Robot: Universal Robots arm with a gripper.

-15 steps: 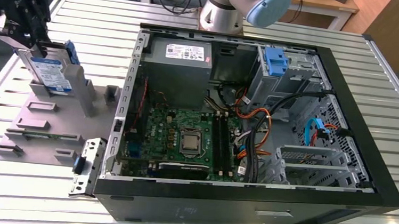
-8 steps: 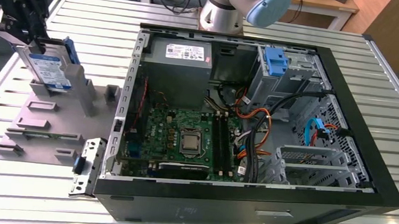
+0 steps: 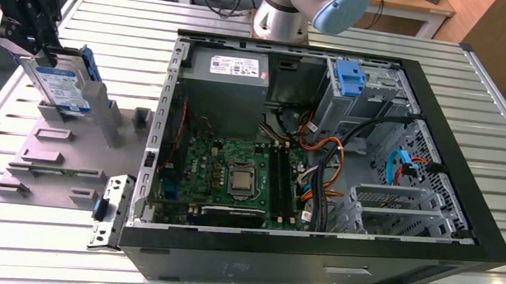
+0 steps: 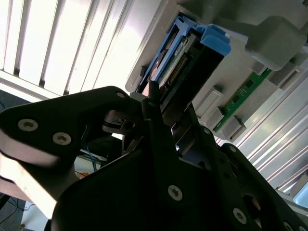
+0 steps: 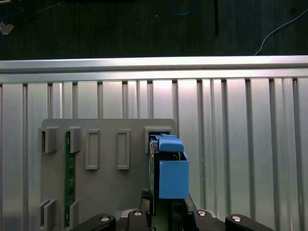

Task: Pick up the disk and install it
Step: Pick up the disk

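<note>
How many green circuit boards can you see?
2. The big board lies flat inside the computer case; the thin board stands on edge in the grey holder outside the case. Others may be hidden.

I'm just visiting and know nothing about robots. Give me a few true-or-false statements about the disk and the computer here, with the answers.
1. The disk stands upright in a grey holder. True.
2. The disk is already inside the case. False: it is in the holder outside the case, on the exterior view's left.
3. The case is open, with its green board showing. True.
4. The gripper hangs over the green board. False: it is at the disk's upper end, above the holder.
5. A narrow green strip sits in another slot of the holder. True.
</note>
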